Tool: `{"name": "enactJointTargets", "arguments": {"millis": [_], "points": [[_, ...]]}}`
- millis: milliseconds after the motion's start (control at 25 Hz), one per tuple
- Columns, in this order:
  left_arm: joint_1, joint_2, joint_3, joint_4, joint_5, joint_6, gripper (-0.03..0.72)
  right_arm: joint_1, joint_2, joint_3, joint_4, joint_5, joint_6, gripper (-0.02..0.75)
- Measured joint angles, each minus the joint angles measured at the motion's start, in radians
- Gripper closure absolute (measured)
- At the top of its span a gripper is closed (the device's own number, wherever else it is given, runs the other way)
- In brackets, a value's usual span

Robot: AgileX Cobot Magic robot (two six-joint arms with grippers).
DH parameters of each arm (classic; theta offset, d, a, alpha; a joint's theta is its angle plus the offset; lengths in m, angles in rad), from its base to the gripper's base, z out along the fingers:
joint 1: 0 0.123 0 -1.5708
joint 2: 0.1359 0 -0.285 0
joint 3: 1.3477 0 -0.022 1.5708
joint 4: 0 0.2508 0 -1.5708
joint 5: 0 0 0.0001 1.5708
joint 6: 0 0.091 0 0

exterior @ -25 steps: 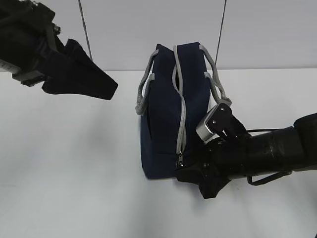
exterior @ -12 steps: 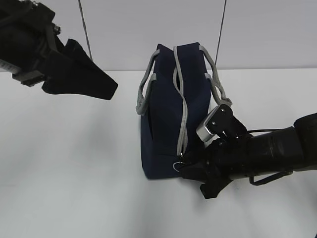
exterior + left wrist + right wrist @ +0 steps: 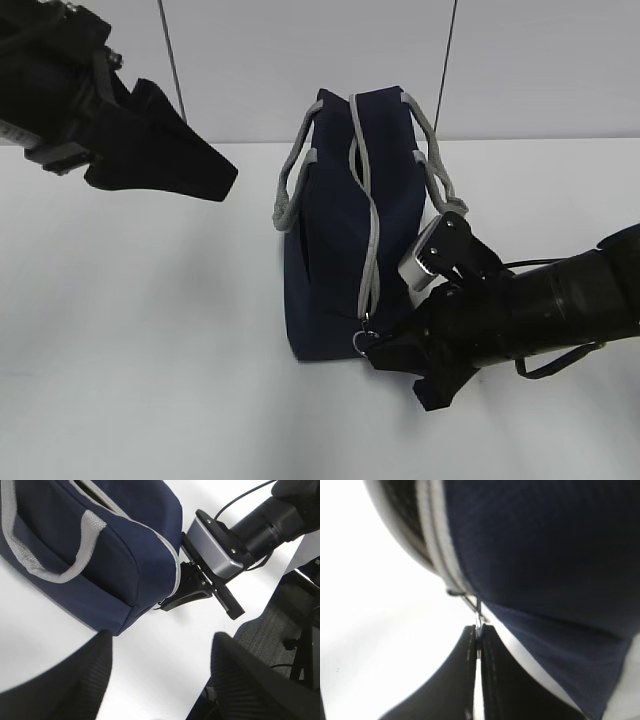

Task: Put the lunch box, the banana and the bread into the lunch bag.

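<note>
Two grippers are mine, and only the right gripper (image 3: 385, 352) is working: its fingers (image 3: 470, 680) are pressed together on the metal ring pull (image 3: 362, 342) of the grey zipper (image 3: 368, 230), low at the near end of the lunch bag (image 3: 330, 260). In the right wrist view the thin metal of the pull runs straight down into the seam between my pads, so I judge the pinch is on it, though only by its tip. The left gripper (image 3: 160, 675) hangs high on the far left with its jaws apart, holding nothing, well clear of the bag.

The bag stands in the middle of the white table (image 3: 140, 330), zipper on top and curving down the near end, where it looks closed. I see no lunch box, banana or bread in any view (so packing is some way off).

To do this step well, I should draw the pull along the line of the zipper track, not away from it, or the shallow pinch may slip off. I should move slowly, since nothing braces the bag and it could tip or slide toward me; my free left gripper could steady the far end.
</note>
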Motion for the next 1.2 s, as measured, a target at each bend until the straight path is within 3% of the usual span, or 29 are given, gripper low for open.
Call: {"name": "enactJointTargets", "arguments": {"millis": [880, 1200], "points": [[0.000, 0.000, 0.000, -0.003, 0.000, 0.000, 0.254, 0.000, -0.170, 0.000, -0.402, -0.012, 0.533, 0.754], [0.000, 0.000, 0.000, -0.003, 0.000, 0.000, 0.254, 0.000, -0.170, 0.000, -0.447, -0.028, 0.605, 0.754]]}}
